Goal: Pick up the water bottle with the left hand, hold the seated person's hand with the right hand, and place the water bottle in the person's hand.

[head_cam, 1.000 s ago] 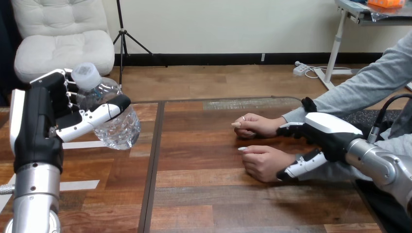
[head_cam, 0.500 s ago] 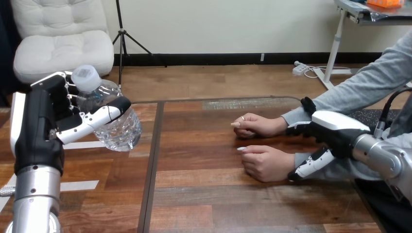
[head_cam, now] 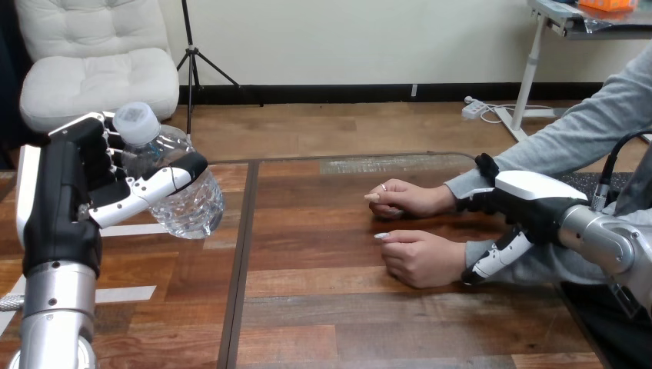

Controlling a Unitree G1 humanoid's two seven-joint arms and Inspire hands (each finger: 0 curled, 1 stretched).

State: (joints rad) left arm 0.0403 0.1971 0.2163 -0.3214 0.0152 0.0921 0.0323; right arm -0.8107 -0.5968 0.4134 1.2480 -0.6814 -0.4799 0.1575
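Observation:
My left hand (head_cam: 77, 192) is raised over the table's left side, shut on a clear water bottle (head_cam: 181, 192) with a white cap (head_cam: 136, 121). The bottle tilts, and my thumb crosses its front. The person's two hands rest on the table at the right, one farther (head_cam: 406, 198) and one nearer (head_cam: 421, 257), both loosely curled. My right hand (head_cam: 527, 201) lies over the grey sleeve of the nearer forearm, behind the wrist. Its thumb (head_cam: 492, 261) hangs straight on the near side. Its fingers (head_cam: 473, 203) reach between the two wrists, not curled round either.
The wooden table (head_cam: 346, 323) has a dark seam (head_cam: 240, 254) running front to back left of the middle. White tape strips (head_cam: 127, 228) lie on its left part, under the bottle.
My right hand has slid to the right along the person's nearer forearm, away from the hand. The left hand and bottle have barely moved. The person's hands stay still.

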